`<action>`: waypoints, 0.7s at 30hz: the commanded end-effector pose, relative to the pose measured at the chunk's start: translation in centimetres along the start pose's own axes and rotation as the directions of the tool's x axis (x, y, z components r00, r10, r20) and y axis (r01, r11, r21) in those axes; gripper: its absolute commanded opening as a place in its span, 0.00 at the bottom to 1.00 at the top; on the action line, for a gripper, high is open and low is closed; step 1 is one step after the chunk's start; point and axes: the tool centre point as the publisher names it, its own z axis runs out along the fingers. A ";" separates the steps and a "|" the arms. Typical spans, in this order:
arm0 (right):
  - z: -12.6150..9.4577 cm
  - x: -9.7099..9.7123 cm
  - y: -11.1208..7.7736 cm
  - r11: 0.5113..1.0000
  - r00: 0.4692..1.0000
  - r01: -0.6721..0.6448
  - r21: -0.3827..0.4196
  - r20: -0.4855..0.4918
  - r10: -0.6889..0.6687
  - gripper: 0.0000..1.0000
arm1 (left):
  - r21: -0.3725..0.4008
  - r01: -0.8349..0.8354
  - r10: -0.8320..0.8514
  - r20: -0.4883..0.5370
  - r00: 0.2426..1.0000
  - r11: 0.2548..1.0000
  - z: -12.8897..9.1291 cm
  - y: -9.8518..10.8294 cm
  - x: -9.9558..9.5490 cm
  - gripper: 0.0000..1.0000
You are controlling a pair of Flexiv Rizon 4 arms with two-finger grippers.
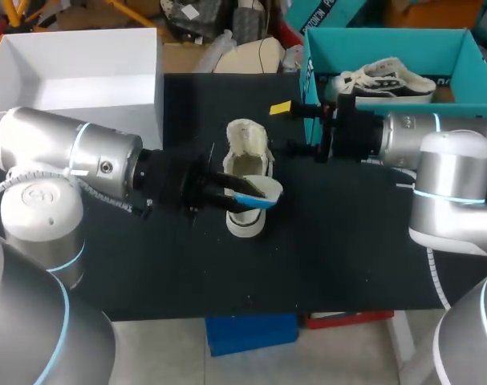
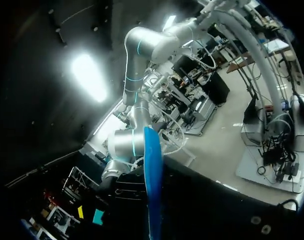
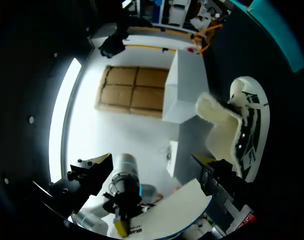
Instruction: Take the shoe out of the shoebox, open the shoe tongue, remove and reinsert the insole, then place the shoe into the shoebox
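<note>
A white shoe stands on the black table, its tongue folded up and back. My left gripper is over the shoe's heel end, shut on the insole, white on top and blue underneath, which sticks out beyond the shoe. The left wrist view shows the insole edge-on as a blue strip running out ahead. My right gripper hangs open beside the shoe's toe end, holding nothing. In its own view the right gripper faces the shoe, the raised tongue and the insole.
The teal shoebox at the back right holds a second white shoe. A white box stands at the back left. The yellow patch is a fingertip of my right gripper, above the table.
</note>
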 end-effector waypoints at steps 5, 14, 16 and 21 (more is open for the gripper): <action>0.2 0.0 -0.1 1.000 1.000 0.000 -0.003 0.003 0.000 1.00 | -0.119 -0.427 0.434 0.038 0.900 0.896 -0.2 0.7 0.6 0.00; 0.2 0.0 -0.1 1.000 1.000 0.000 -0.003 0.003 0.000 1.00 | -0.119 -0.429 0.436 0.045 0.899 0.896 -0.4 0.8 0.6 0.00; 0.2 0.0 -0.1 1.000 1.000 0.000 -0.003 0.003 0.000 1.00 | -0.119 -0.429 0.436 0.045 0.899 0.896 -0.4 0.8 0.6 0.00; 0.2 0.0 -0.1 1.000 1.000 0.000 -0.003 0.003 0.000 1.00 | -0.119 -0.429 0.436 0.045 0.899 0.896 -0.4 0.8 0.6 0.00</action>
